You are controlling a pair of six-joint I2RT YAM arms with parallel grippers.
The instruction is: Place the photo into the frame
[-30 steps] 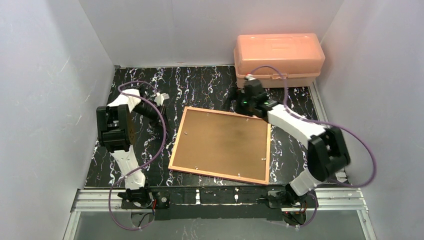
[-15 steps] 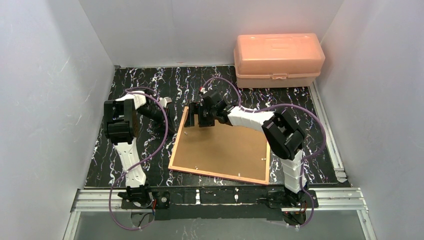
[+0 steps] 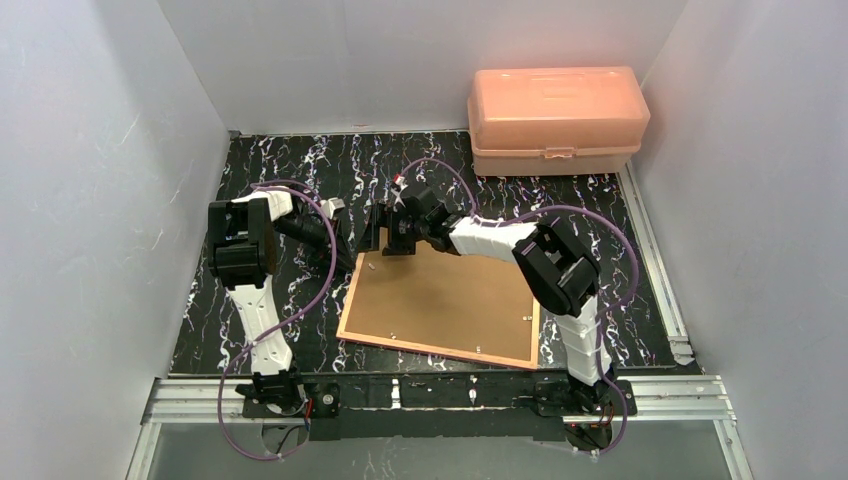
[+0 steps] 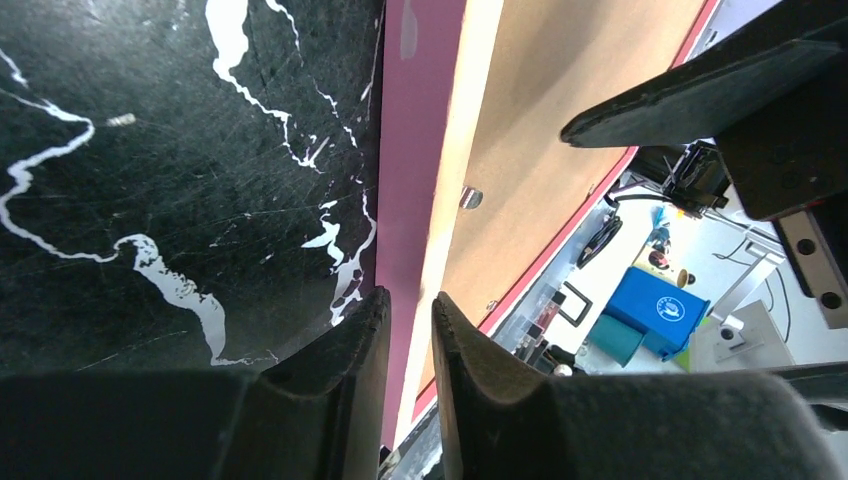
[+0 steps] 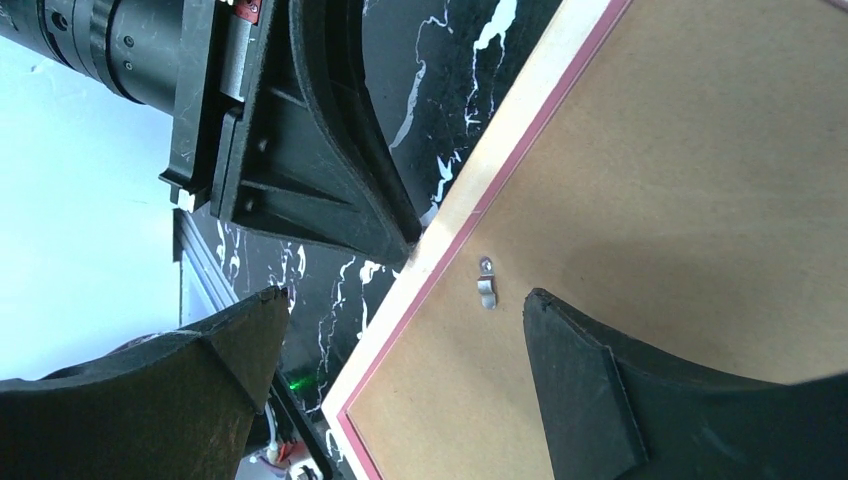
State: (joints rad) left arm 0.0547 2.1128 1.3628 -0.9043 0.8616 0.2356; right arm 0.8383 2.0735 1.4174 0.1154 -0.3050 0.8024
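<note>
Swung over from the far right corner of the frame (image 3: 450,295), the right tool (image 5: 405,298) hovers, jaws wide apart, above its far left corner. Best drop squarely onto the metal clip (image 5: 485,281) there while the left tool (image 4: 410,300), jaws a sliver apart astride the pink rim (pinching or not, I cannot tell), steadies it. Tan back faces up on the counter (image 3: 400,160); no photo shows.

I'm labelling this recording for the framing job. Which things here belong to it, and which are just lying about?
In the job: thin pink-edged rectangular frame, lying face down; brown backing board in it; small metal clip; left gripper on the frame's left edge; right gripper, open above its far corner.
Lying about: peach plastic box at the back of the black marbled table.
</note>
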